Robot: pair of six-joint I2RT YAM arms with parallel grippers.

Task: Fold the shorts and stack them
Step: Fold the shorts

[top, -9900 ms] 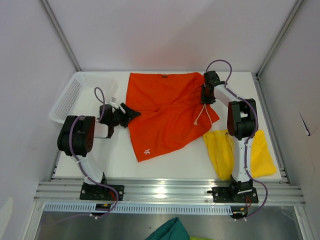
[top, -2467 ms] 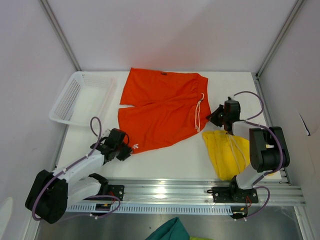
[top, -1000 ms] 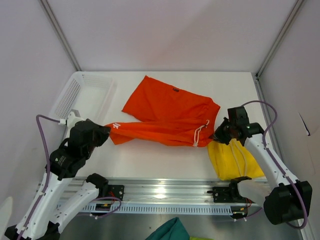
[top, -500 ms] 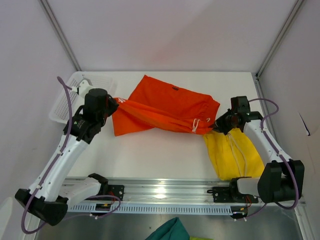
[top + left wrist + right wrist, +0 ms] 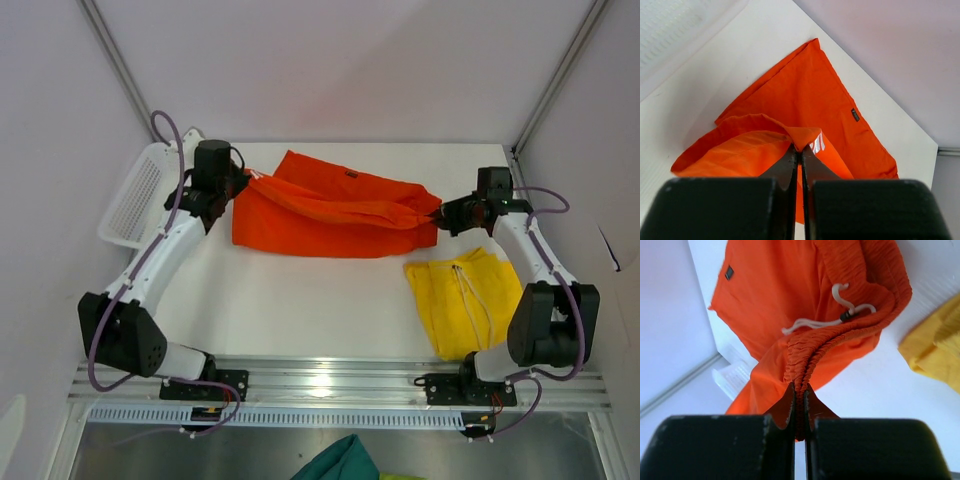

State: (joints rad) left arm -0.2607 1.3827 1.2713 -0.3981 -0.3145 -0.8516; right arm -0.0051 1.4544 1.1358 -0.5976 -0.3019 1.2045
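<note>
The orange-red shorts (image 5: 330,212) lie doubled over across the back of the table, stretched between both arms. My left gripper (image 5: 243,180) is shut on a leg hem corner with a white logo (image 5: 816,145), lifted at the left end. My right gripper (image 5: 440,208) is shut on the gathered elastic waistband (image 5: 812,362) at the right end; the white drawstring (image 5: 842,315) hangs beside it. A small dark label (image 5: 855,115) shows on the lower layer. The yellow shorts (image 5: 467,300) lie flat at the right front, apart from both grippers.
A white mesh basket (image 5: 138,195) stands at the back left, close behind the left arm. A corner of teal-green cloth (image 5: 338,462) shows below the front rail. The enclosure walls stand close on both sides.
Both grippers have carried the near edge of the orange-red shorts away from the arms' bases, folding it over the far half. The yellow shorts are uncovered and unmoved.
</note>
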